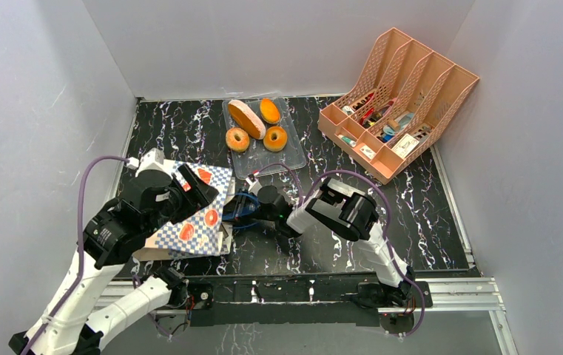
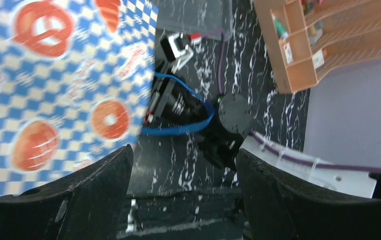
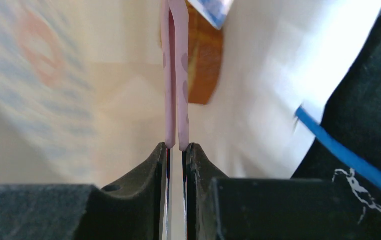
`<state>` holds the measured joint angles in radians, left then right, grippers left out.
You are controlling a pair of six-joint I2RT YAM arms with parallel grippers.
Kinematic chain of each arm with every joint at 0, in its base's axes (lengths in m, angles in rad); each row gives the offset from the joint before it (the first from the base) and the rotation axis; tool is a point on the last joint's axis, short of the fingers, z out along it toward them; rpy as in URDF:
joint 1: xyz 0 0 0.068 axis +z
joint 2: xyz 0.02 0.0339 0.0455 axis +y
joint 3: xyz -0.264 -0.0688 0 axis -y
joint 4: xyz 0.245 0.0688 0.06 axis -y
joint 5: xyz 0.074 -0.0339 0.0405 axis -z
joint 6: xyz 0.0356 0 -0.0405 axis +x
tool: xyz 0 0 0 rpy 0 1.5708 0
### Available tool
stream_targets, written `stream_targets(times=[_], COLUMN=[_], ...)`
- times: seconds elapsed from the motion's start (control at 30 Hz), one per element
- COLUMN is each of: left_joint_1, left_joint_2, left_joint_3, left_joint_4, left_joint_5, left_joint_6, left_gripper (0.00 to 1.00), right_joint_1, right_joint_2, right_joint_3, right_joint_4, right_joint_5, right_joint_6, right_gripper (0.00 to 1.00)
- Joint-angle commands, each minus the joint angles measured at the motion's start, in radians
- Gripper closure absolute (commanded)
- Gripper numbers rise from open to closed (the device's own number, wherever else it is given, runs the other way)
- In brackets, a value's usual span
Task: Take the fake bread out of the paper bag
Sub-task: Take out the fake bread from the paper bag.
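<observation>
Four pieces of fake bread [image 1: 246,118] sit in the clear tray [image 1: 293,159] at the far side of the surface [image 1: 426,214]: oval loaf, bun [image 1: 269,111], two ring donuts [image 1: 237,139]. The paper bag [image 1: 197,218] lies on its side by the left arm, mouth toward the right arm. Left end effector [image 2: 183,165] is over the bag's checkered face, jaws wide apart, nothing between them; whether it touches the bag can't be told. Right end effector [image 3: 177,147] is inside the bag mouth, jaws almost closed, pinching a thin pink piece [image 3: 174,75] made of two layers; what it is can't be told. An orange-brown pastry [image 3: 204,60] sits just behind it in the bag. The blue cord handle [image 2: 188,127] drapes across the right end effector. The pink file organizer [image 1: 404,89] stands far right.
</observation>
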<state>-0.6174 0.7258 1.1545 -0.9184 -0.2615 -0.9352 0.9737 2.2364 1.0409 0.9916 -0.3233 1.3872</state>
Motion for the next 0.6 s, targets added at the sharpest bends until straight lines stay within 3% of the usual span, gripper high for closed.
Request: stream_targets(times=[0.0,0.23,0.57], left_joint_1=[-0.004,-0.004,-0.007], left_joint_2=[-0.032,0.013,0.205], left_joint_3=[0.010,0.009,-0.075], left_joint_4=[-0.139,-0.186,-0.256], left_joint_5=[0.162,0.203,0.080], left_joint_6=[-0.024,0.005,0.055], left_gripper=[0.26,0.29,0.29], right_joint_1=[0.006,0.022,0.020], right_joint_2=[-0.022,-0.020,-0.016], right_joint_3=[0.052,0.071,0.146], right_joint_4=[0.027,0.007,-0.043], right_joint_5=[0.018,0.021,0.008], right_joint_6=[-0.035,-0.050,-0.076], right_gripper=[0.89,0.89,0.89])
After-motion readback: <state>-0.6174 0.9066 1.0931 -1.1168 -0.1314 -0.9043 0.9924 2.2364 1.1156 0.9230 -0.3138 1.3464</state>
